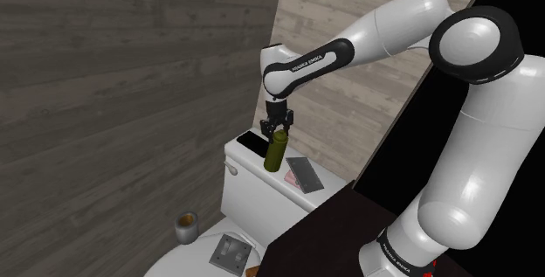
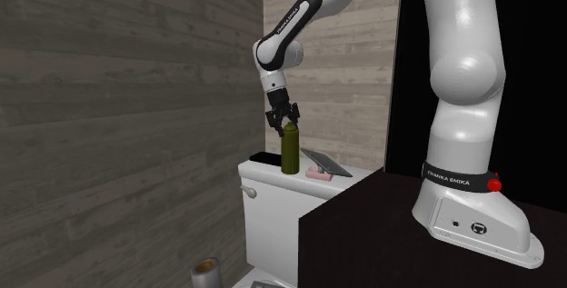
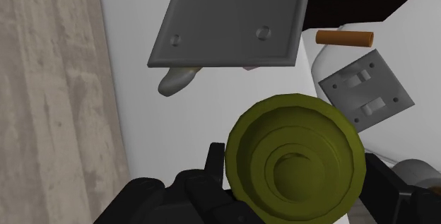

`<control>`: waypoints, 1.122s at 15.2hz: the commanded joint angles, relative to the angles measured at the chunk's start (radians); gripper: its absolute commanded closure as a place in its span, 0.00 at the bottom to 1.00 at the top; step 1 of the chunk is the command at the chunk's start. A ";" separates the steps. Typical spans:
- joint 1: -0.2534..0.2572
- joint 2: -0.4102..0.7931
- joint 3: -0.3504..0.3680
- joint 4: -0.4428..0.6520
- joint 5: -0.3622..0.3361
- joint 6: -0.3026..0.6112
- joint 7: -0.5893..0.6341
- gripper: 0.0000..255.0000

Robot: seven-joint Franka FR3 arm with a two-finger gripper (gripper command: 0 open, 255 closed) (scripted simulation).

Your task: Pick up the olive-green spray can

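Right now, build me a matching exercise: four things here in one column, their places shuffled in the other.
1. spray can
2. grey panel
3. switch plate
4. small tin

a. on the floor
b. on the toilet seat
c. clasped by the gripper
d. slanted, on the tank lid

Pairs: 1-c, 2-d, 3-b, 4-a

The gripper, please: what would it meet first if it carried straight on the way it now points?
Most likely the olive-green spray can: the gripper points straight down at its top, with the can standing upright on the toilet tank beneath it. The gap, if any, is unclear.
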 commanded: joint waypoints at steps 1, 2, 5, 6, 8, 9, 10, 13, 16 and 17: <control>0.000 0.001 0.000 -0.001 0.000 0.000 0.000 1.00; 0.000 0.001 0.000 -0.001 0.000 0.000 0.000 1.00; 0.000 0.000 0.000 -0.001 0.000 0.000 0.000 1.00; 0.000 0.001 0.000 -0.001 0.000 0.000 0.000 1.00; 0.000 -0.007 0.000 0.004 0.002 -0.012 -0.002 1.00; 0.000 -0.015 0.001 0.007 0.003 -0.023 -0.004 1.00; 0.000 -0.023 0.001 0.012 0.005 -0.035 -0.006 1.00; -0.001 -0.045 0.002 0.025 0.010 -0.071 -0.013 1.00; -0.001 -0.066 0.003 0.040 0.014 -0.106 -0.019 1.00; -0.001 -0.073 0.004 0.046 0.015 -0.118 -0.021 1.00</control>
